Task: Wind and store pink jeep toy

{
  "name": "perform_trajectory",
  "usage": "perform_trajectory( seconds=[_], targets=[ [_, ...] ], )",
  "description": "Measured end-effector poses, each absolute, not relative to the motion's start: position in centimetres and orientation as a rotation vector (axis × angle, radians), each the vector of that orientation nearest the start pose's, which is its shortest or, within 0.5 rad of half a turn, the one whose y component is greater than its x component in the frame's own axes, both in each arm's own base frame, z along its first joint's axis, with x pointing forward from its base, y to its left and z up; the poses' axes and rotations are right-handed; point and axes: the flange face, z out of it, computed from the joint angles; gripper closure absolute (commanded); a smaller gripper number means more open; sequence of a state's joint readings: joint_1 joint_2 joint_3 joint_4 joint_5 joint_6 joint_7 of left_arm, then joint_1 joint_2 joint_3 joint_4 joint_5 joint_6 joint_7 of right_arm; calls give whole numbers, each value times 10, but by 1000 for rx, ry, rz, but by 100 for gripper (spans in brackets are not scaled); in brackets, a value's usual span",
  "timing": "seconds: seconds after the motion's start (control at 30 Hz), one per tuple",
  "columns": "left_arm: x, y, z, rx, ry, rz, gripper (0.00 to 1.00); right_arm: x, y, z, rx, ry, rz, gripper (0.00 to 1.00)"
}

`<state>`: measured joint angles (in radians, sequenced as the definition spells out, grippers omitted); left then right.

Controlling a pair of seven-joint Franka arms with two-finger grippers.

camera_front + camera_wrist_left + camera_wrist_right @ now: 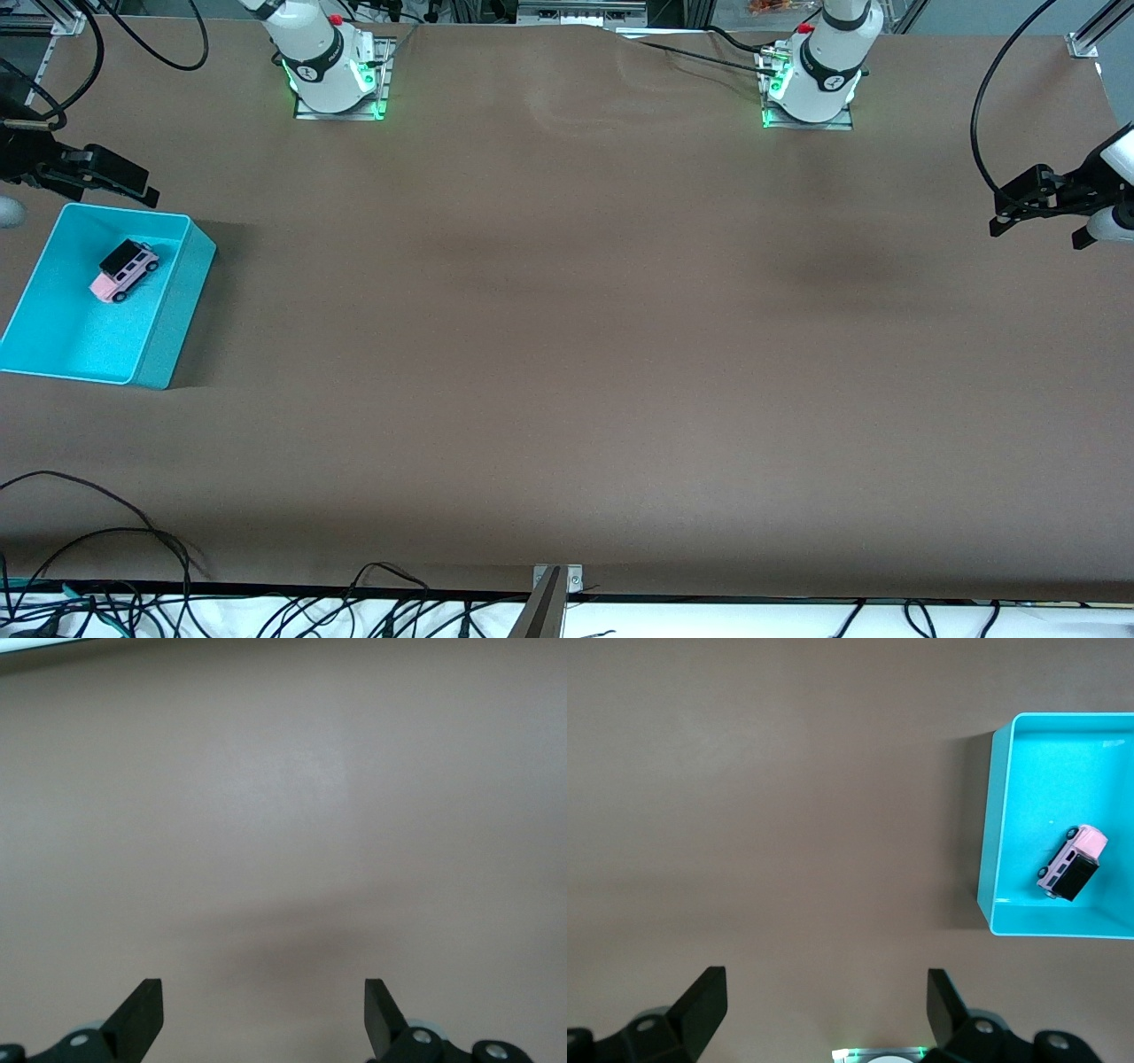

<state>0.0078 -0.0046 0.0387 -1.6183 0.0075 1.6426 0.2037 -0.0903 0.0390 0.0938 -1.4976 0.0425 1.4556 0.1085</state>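
1. Nearest the front camera, the brown table point(567, 425) carries nothing of the task; only cables hang along its edge.

2. Farther up, at the right arm's end of the table, stands the teal bin point(177, 310). It is open-topped and sits square on the table, which suits it as a place to drop a small toy.

3. The pink jeep toy point(125, 271) lies in the bin, in the part farther from the front camera, on its wheels with the black roof up. It touches neither gripper. The right wrist view shows it too point(1073, 863), close to one wall of the bin point(992, 850). Judged from this, the storing looks done; whether the toy was wound cannot be told.

4. The right gripper point(111, 182) hangs over the table just beside the bin's farther rim, not over the toy. Its fingers point(700, 1001) are spread wide with nothing between them, as fits a hand that has let go and is clear of the bin.

5. The left gripper point(1028, 208) waits at the left arm's end of the table, well apart from bin and toy. Its fingers point(142, 1010) are likewise spread apart and empty over bare table, likely kept out of the way.
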Motion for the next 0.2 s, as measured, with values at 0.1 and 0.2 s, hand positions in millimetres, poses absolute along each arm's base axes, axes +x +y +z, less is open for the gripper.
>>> perform_trajectory(
  seconds=[0.1, 0.2],
  targets=[
    [559, 27, 611, -3121, 246, -44, 0, 555, 5, 628, -3095, 154, 129, 0],
    [559, 27, 611, -3121, 246, -44, 0, 555, 5, 628, -3095, 151, 129, 0]
  ],
)
